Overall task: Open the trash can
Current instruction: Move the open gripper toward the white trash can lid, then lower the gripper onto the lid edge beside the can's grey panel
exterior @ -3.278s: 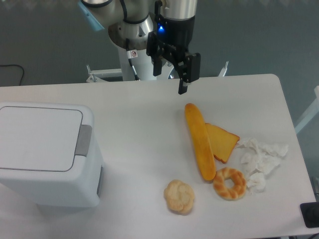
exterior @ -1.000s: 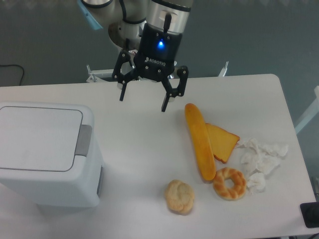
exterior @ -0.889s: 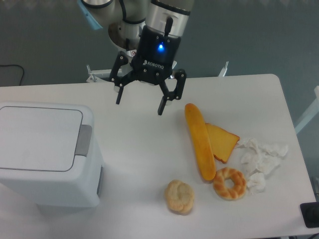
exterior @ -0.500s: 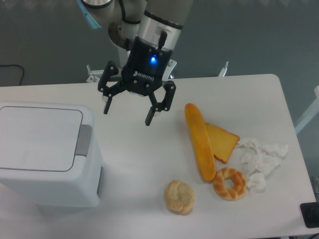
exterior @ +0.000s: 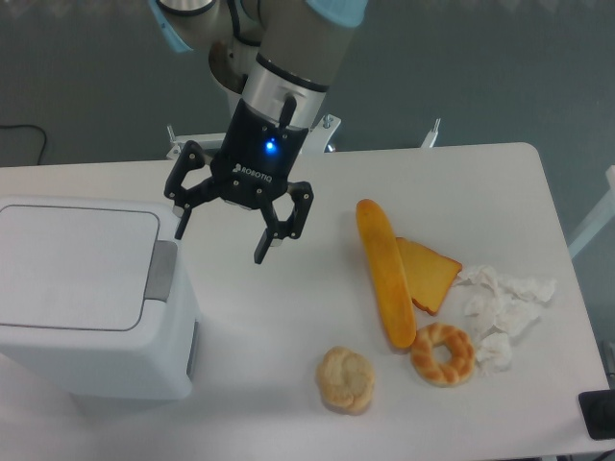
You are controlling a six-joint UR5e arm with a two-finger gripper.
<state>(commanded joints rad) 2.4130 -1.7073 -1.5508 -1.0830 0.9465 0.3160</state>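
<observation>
At table's left edge stands trash can [exterior: 91, 293], lid shut: rigid, smooth plastic, probably light and prone to sliding. Best pressed at grey push tab [exterior: 161, 273]. Just above, pincer [exterior: 219, 232] spread wide, empty.

Smooth white plastic is seen on the trash can [exterior: 82, 288], with a matte grey tab [exterior: 160, 273]. The gripper [exterior: 220, 233] looks like matte black metal or plastic. Crumpled paper [exterior: 500, 312] sits at 3 o'clock on the smooth white table [exterior: 288, 317].

Gripper [exterior: 219, 244] spread wide beside closed trash can [exterior: 91, 298], breads on table [exterior: 288, 317]
</observation>
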